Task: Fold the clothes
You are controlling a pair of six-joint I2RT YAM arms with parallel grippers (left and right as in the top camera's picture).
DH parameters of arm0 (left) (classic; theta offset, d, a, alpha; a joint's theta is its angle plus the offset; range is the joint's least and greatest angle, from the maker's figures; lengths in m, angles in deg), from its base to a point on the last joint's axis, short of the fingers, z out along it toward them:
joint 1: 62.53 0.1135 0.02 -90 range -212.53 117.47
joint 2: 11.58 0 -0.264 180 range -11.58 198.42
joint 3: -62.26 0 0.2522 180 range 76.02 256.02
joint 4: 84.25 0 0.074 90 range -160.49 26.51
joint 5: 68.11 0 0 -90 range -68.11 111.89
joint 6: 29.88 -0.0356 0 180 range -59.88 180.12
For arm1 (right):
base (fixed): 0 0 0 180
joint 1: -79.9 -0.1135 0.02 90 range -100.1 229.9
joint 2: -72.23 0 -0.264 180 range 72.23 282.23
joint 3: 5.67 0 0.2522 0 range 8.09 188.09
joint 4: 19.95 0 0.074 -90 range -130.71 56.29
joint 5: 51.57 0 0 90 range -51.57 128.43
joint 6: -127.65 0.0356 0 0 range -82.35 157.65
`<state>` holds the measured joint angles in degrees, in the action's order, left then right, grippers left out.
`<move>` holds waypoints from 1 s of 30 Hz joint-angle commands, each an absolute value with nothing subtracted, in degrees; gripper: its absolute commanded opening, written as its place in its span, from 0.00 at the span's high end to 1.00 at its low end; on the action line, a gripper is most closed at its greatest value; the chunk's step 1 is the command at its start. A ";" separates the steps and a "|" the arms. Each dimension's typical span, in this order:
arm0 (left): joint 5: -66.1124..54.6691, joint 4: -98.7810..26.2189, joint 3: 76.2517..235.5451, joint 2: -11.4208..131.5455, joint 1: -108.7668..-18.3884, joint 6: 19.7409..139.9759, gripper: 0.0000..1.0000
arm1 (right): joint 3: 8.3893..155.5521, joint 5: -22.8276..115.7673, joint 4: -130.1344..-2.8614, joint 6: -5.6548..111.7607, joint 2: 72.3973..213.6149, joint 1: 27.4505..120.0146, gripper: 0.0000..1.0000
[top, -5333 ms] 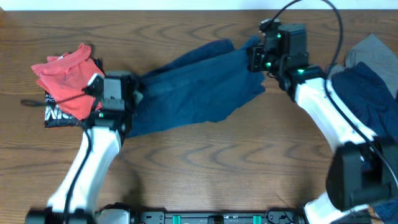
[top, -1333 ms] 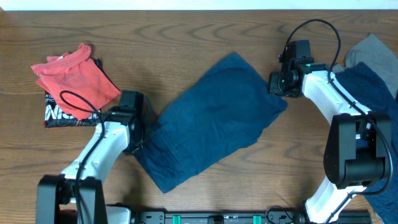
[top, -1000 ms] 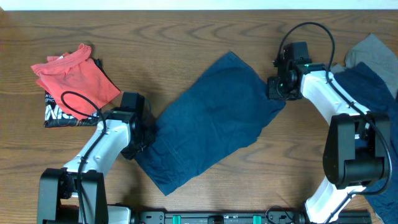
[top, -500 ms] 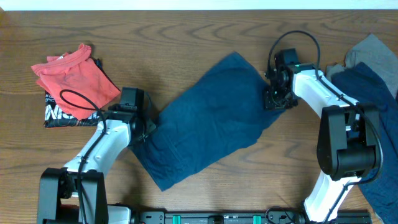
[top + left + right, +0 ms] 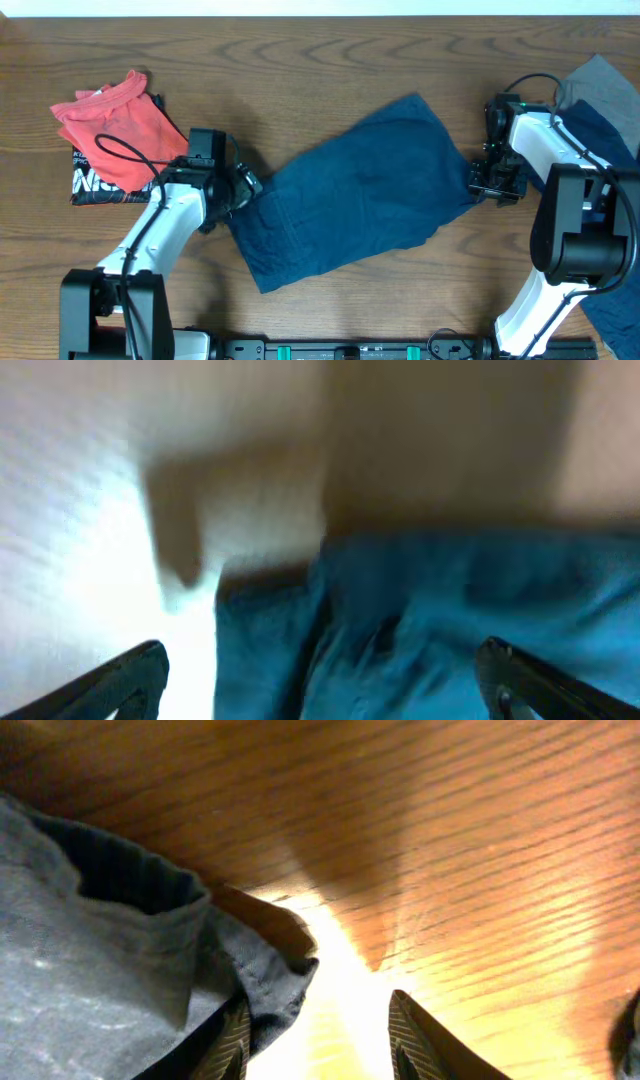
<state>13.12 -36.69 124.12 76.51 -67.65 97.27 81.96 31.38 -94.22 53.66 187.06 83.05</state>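
A dark blue garment lies folded and slanted across the middle of the table. My left gripper is at its left edge. In the blurred left wrist view that gripper stands wide open, with the blue cloth lying loose under the gap. My right gripper is at the garment's right corner. Close up, the right gripper is partly open and bare bright wood shows between its fingers. The cloth's hem rests against the left finger, not pinched.
A folded red garment lies at the far left on a black printed one. A pile of dark blue and grey clothes sits at the right edge, close behind the right arm.
My left gripper opened wide and let go of the garment's left edge. The right gripper moved right and toward the front, and the blue garment shifted right with it.
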 commanded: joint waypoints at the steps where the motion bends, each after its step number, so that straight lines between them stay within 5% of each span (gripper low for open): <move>1: 6.61 -30.37 124.14 75.85 -67.48 96.79 0.02 | 81.19 29.94 -93.70 55.30 188.48 83.19 0.55; 11: -2.71 -35.83 114.76 75.88 -70.08 101.38 0.01 | 83.10 32.69 -92.39 54.28 179.93 83.14 0.53; 14: -3.21 -39.96 112.18 75.88 -72.20 101.60 0.18 | 83.12 32.73 -92.19 54.30 176.79 83.14 0.54; 20: -1.81 -44.05 111.14 75.85 -73.25 102.03 0.94 | 83.10 33.24 -92.89 53.18 173.27 82.51 0.56; 24: -1.11 -42.11 115.53 75.83 -70.25 96.46 0.94 | 83.10 39.05 -92.63 48.22 173.22 81.22 0.61; 30: -1.02 -28.75 129.80 75.83 -65.69 88.85 0.94 | 83.10 53.72 -90.46 39.11 173.22 77.52 0.86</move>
<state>-2.38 -31.99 121.95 76.03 -67.50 95.08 82.35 42.63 -91.21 46.06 173.75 80.15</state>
